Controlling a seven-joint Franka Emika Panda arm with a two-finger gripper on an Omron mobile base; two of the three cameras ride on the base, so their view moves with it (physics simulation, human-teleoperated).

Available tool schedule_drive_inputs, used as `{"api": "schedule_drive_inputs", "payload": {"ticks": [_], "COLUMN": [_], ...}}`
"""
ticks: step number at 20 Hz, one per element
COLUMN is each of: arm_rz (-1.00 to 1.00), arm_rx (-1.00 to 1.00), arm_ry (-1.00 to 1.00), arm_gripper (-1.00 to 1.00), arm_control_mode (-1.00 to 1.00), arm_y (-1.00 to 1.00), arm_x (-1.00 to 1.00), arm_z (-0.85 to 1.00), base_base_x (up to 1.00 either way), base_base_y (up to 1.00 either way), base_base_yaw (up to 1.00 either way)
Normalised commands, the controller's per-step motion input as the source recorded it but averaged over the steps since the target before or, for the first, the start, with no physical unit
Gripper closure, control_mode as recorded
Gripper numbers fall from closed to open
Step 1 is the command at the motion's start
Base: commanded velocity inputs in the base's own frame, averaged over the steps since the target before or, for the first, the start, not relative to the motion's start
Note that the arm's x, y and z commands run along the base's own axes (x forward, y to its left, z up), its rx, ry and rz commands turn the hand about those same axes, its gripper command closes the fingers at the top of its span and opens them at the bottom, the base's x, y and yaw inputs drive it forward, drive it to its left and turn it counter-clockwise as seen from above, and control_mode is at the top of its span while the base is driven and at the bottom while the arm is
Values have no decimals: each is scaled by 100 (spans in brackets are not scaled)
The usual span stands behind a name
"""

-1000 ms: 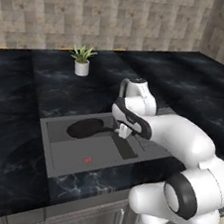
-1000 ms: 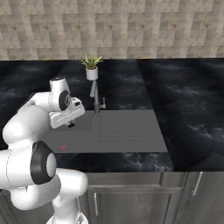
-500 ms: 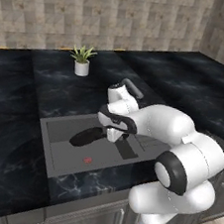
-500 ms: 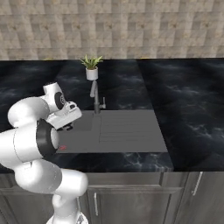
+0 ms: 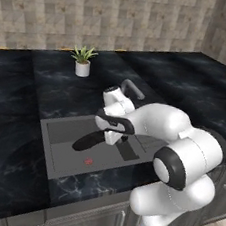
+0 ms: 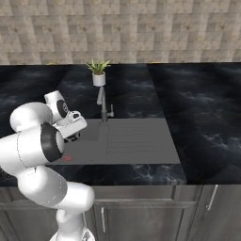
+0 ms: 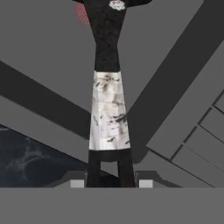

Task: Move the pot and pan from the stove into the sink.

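The pan (image 5: 88, 141) hangs over the grey sink (image 5: 56, 137), set in the black marbled table (image 5: 13, 122). Jaws pinch its handle. A tiled wall (image 5: 98, 12) stands behind.

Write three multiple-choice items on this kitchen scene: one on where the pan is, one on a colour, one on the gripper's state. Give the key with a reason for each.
1. Where is the pan?
A. over the sink basin
B. on the counter by the plant
C. on the floor

2. What colour is the pot of the small plant?
A. red
B. white
C. black

3. What is the gripper doing?
A. hanging open above the counter
B. shut on the faucet
C. shut on the pan's handle

Key:
1 A, the dark pan shows against the grey floor of the sink in the left base view.
2 B, the pot is white against the black counter.
3 C, in the hand view the handle runs up from between the finger tips.
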Motion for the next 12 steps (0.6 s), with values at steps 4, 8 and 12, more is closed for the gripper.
{"api": "schedule_drive_inputs", "payload": {"ticks": [4,8,12], "arm_rz": [-3,-5,-6], "arm_rx": [-10,-13,-13], "arm_ry": [4,8,6], "arm_gripper": [100,100,100], "arm_control_mode": [-100,-100,-100], "arm_y": [19,25,28], "arm_x": [17,27,29], "arm_z": [-25,-45,-41], "base_base_x": [0,0,0], "base_base_y": [0,0,0], "base_base_yaw": [0,0,0]}}
